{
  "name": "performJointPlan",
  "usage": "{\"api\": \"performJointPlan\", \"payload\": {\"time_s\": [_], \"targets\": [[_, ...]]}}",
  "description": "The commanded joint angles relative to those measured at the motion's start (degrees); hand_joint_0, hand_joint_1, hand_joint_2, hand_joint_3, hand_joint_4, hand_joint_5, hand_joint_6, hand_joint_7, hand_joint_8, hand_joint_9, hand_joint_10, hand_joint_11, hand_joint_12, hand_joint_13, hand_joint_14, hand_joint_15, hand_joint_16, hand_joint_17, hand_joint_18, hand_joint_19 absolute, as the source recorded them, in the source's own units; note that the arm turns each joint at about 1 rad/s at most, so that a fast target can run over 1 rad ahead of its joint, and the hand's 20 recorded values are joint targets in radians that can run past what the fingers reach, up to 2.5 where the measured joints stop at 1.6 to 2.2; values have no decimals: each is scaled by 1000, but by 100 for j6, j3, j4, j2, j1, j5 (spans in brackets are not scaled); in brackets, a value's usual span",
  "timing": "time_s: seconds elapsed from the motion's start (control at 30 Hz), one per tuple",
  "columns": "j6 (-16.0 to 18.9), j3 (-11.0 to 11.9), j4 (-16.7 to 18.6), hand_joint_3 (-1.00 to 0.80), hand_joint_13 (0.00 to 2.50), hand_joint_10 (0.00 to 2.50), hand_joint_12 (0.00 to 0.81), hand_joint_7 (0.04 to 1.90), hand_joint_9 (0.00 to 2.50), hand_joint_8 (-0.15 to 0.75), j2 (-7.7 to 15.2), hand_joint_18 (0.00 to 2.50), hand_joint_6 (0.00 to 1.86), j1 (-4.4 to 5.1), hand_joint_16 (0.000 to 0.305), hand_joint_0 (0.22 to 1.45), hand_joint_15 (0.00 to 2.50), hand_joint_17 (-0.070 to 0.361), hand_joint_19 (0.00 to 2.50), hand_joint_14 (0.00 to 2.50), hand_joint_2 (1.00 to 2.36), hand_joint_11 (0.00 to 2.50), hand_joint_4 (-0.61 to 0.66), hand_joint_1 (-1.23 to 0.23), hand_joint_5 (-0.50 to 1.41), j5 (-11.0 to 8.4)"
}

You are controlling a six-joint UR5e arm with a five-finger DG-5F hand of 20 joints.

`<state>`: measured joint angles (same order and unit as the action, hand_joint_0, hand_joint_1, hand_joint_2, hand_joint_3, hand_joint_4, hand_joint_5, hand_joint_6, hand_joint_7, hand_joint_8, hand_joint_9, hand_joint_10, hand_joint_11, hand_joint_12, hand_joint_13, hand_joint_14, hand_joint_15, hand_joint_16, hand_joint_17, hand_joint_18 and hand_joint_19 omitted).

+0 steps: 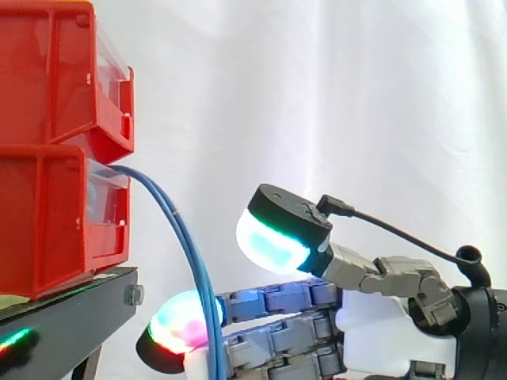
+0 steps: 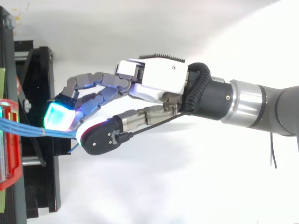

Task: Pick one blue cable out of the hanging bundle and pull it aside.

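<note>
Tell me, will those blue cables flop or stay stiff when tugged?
Probably springy rather than limp: the blue cables leave the red bin in a smooth arc, no kinks. Thin, so likely light, and apt to slide off the hand and its rounded pads.

Cannot trace blue cables (image 1: 192, 253) into lower red bin (image 1: 47, 222): ends hidden inside. Below the bin, cut off at bottom edge beside hand (image 1: 388, 324).
</note>
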<state>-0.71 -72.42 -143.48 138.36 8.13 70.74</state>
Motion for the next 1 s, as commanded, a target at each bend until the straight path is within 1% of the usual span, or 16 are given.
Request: {"api": "performJointPlan", "payload": {"time_s": [0.0,0.07,0.13,0.2,0.23,0.3,0.33,0.37,0.53,0.77,0.83,0.87,0.97], "targets": [[53,123,-321,-425,555,12,313,1164,712,247,-2,495,502,4,46,544,223,104,418,9,1006,356,182,-609,-108,1],[88,158,-461,-427,558,12,312,1171,717,247,-11,498,502,4,46,545,228,104,414,9,1006,361,177,-610,-108,1],[158,193,-743,-427,560,12,313,1173,722,248,-55,502,501,4,46,545,224,104,424,9,1005,358,167,-612,-107,36],[176,193,-892,-426,562,12,313,1181,725,247,-99,505,501,13,46,545,228,104,423,9,1007,363,171,-614,-105,72],[176,193,-892,-427,562,12,314,1181,725,248,-99,506,501,13,46,545,231,104,420,9,1006,371,171,-614,-105,72],[185,193,-1041,-428,564,12,315,1188,725,247,-143,508,501,13,46,545,231,104,423,9,1006,368,170,-615,-105,124],[185,193,-1182,-427,565,12,314,1188,725,249,-222,509,501,22,46,546,228,104,423,9,1005,366,170,-616,-105,195],[185,193,-1235,-428,566,12,315,1191,725,248,-248,510,501,22,46,545,232,104,423,9,1006,371,164,-616,-104,230],[185,193,-1261,-430,570,12,316,1194,726,246,-389,514,501,22,46,546,237,104,425,9,1006,373,164,-619,-103,300],[194,193,-1252,-431,576,12,317,1210,736,248,-503,522,501,40,46,549,242,104,429,10,1005,379,167,-627,-100,300],[194,193,-1261,-431,579,13,314,1228,738,249,-547,523,500,48,46,553,243,103,435,10,1005,386,145,-633,-97,300],[194,193,-1270,-432,581,13,314,1237,740,248,-608,524,500,48,46,553,243,103,435,9,1005,389,144,-633,-96,291],[194,193,-1270,-424,586,12,316,1226,744,246,-635,531,527,48,45,559,244,102,441,9,1005,383,114,-649,-99,291]]}}
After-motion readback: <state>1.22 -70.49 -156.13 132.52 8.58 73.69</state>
